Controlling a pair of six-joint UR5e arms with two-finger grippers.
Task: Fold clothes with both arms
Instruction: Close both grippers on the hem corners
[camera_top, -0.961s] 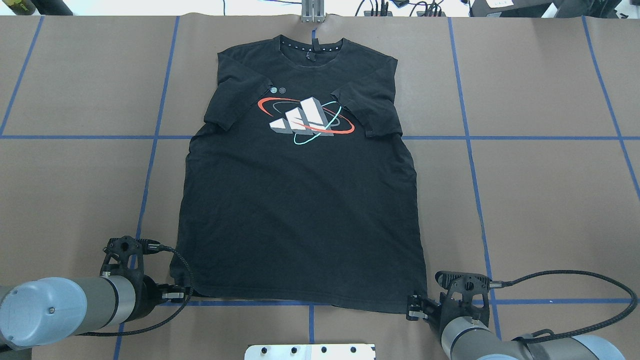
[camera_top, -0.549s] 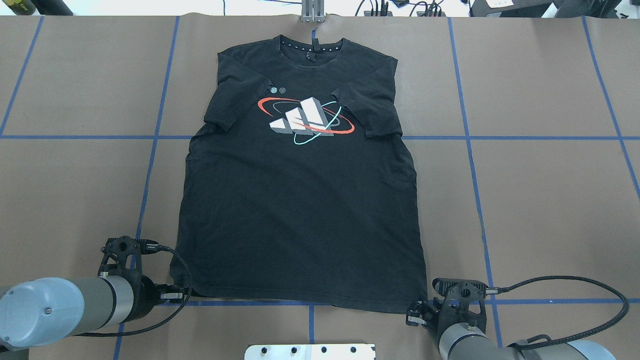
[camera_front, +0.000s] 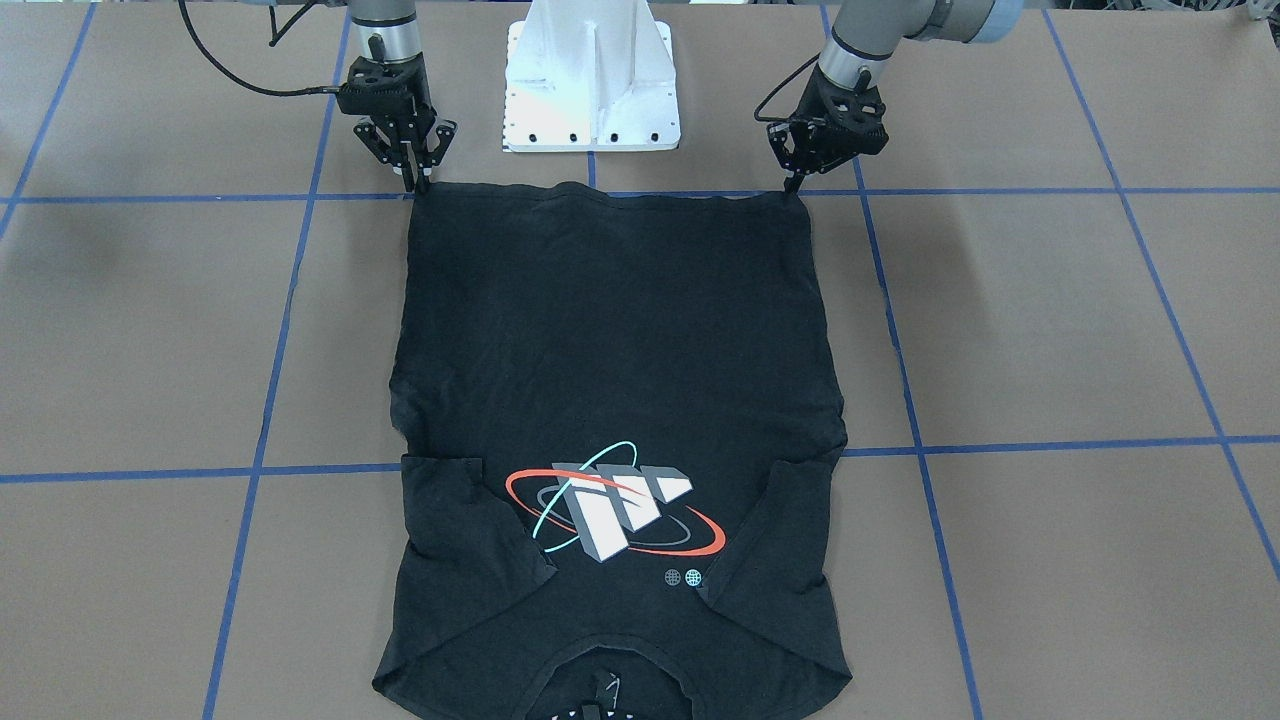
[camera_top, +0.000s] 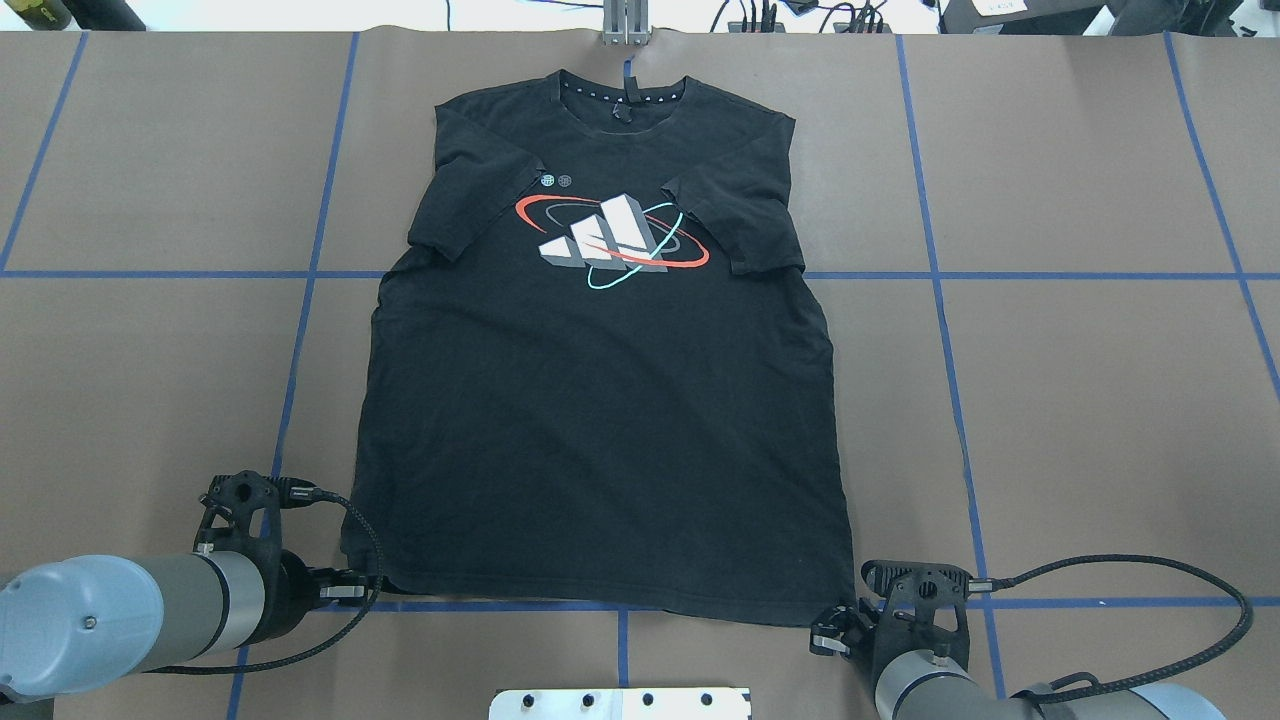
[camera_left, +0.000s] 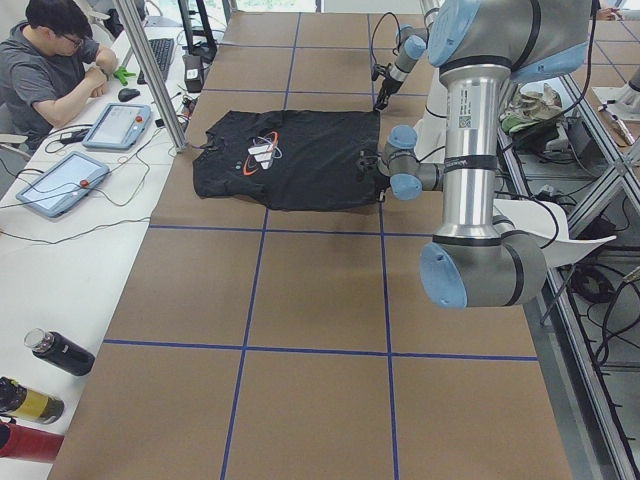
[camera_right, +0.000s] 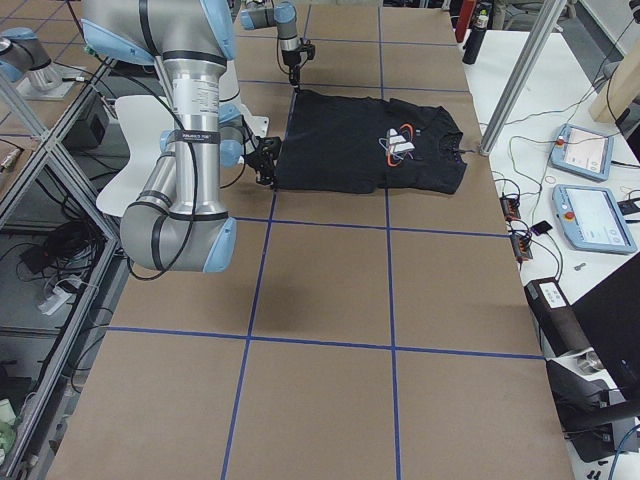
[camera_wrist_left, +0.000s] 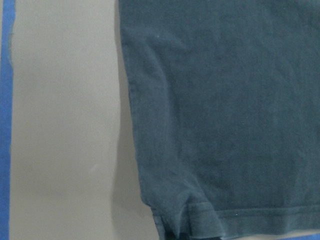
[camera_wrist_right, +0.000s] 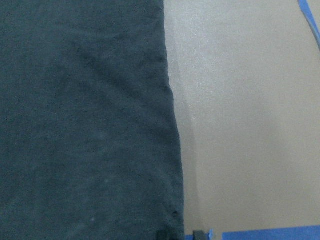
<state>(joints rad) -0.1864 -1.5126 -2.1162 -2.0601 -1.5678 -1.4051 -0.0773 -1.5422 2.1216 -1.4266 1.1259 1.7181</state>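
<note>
On the brown counter, your left tool appears to pinch one hem corner of the black T-shirt and your right tool is closing on the other, likely to fold it.

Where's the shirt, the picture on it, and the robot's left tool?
T-shirt (camera_top: 600, 450), overhead view, plain front middle.
Logo (camera_top: 603, 236), overhead view, white blocks.
Left tool (camera_front: 797, 183), front-facing view, between its fingertips, at hem.
</note>
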